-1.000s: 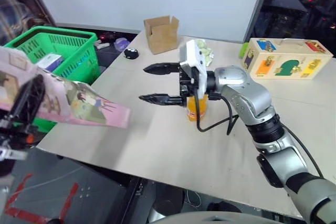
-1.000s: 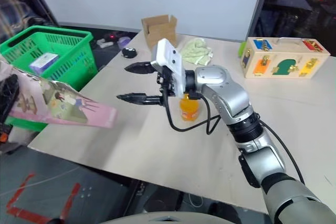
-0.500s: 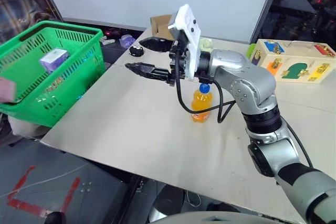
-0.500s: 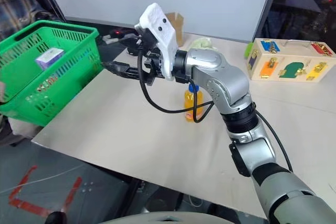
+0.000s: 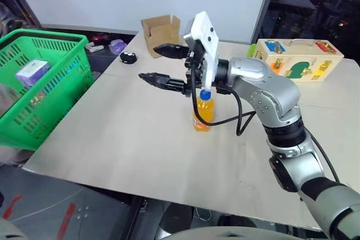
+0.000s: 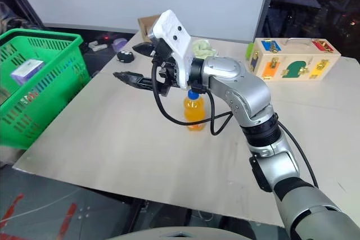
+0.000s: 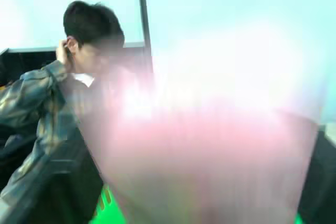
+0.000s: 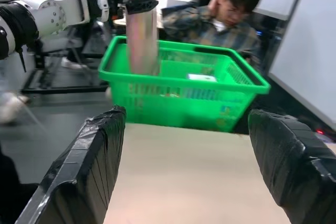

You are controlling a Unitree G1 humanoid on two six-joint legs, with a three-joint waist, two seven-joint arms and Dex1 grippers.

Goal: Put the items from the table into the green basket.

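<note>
Orange drink bottle [image 5: 203,113] stands upright on the table [image 5: 124,139], under the right wrist and behind the right gripper [image 5: 148,63], whose jaws are wide apart, empty and pointing toward the green basket [image 5: 50,36]; right arm is nearer

Pink carton [image 8: 143,40] hangs upright over the basket at the left gripper [image 8: 140,4]; grip state: can't tell

Count: one bottle, one carton, one basket, one purple-white box [image 5: 32,72] inside

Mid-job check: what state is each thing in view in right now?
Bottle: upright on the table, capped, not gripped.
Carton: upright over the basket, blurred; cannot tell if held.
Basket: beside the table, small box inside.
Right gripper: open, empty, above the table.
Cardboard box: flaps open.
Toy box: lying on the table.
</note>
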